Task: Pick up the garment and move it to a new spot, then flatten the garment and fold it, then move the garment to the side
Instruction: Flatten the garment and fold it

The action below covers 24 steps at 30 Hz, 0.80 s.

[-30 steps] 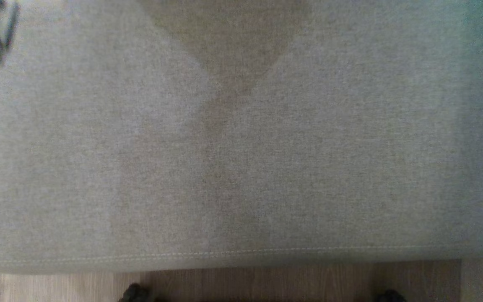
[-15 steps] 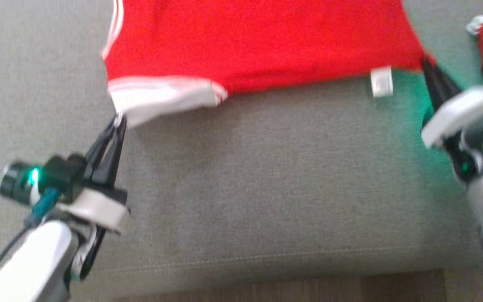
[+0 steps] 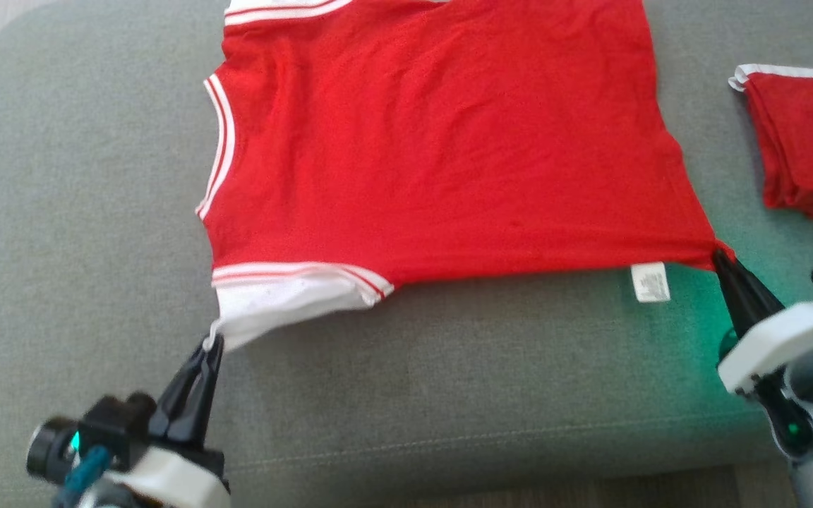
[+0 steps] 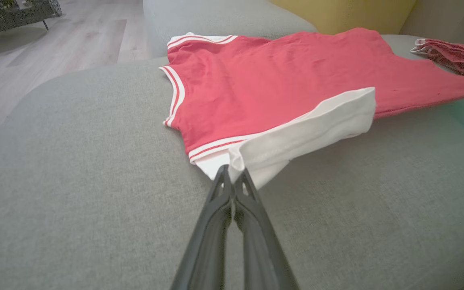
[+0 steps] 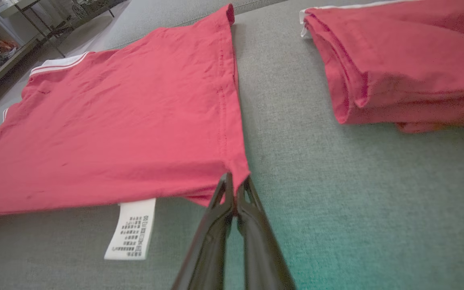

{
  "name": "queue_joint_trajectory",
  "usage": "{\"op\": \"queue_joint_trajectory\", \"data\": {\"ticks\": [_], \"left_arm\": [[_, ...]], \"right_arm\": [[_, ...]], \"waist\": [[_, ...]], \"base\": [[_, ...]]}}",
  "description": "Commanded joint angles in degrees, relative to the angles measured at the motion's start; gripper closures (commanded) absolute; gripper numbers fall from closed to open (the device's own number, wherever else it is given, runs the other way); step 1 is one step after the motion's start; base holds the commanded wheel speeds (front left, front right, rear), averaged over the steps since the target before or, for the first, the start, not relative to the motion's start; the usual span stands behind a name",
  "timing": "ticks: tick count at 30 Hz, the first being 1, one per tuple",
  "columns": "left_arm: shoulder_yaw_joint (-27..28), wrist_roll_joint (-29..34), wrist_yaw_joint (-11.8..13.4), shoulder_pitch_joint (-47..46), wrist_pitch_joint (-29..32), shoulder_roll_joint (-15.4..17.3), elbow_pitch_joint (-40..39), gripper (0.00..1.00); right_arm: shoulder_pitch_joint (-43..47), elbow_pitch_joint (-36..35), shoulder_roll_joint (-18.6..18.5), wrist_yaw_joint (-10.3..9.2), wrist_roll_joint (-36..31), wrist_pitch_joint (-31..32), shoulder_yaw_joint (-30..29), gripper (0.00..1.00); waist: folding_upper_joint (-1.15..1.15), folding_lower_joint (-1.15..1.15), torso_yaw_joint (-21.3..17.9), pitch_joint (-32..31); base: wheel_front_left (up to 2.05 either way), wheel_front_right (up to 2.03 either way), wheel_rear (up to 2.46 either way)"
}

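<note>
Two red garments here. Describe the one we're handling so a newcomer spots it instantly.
On the grey cushion, look mid-surface: a red shirt spread flat, white-striped trim. Unlike the folded red pile at its right, it has the left pincer and right pincer each pinching a near corner, and a white label at that edge.

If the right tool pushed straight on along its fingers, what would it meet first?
The red shirt: the right tool is clamped on its hem corner, so it would bunch that fabric, probably missing the folded red pile.
</note>
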Motion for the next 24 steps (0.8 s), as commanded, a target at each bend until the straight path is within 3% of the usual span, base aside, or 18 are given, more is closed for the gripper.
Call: {"op": "queue_joint_trajectory", "data": {"ticks": [1,12,17,24], "left_arm": [[3.26,0.55,0.58,0.07,-0.29,0.79,-2.72,1.00],[2.89,-0.94,0.29,3.94,1.70,0.99,-9.77,1.00],[3.05,-1.30,-1.23,-2.51,2.99,0.26,-9.55,1.00],[3.82,0.24,-2.28,-12.51,2.71,-0.70,-5.50,1.00]], "right_arm": [[1.54,-4.25,-0.28,-0.02,-0.82,1.28,-0.99,1.00],[9.48,-20.16,3.51,-0.02,-3.64,10.66,-7.47,1.00],[5.07,-19.64,4.82,-0.02,-4.00,12.45,-6.53,1.00],[-4.65,-13.77,5.01,-0.02,-4.77,12.69,-4.68,1.00]], "waist": [[0.00,0.00,-0.04,0.38],[0.00,0.00,-0.24,2.87],[0.00,0.00,-0.38,2.90],[0.00,0.00,-0.31,3.90]], "base": [[0.00,0.00,0.00],[0.00,0.00,0.00],[0.00,0.00,0.00],[0.00,0.00,0.00]]}}
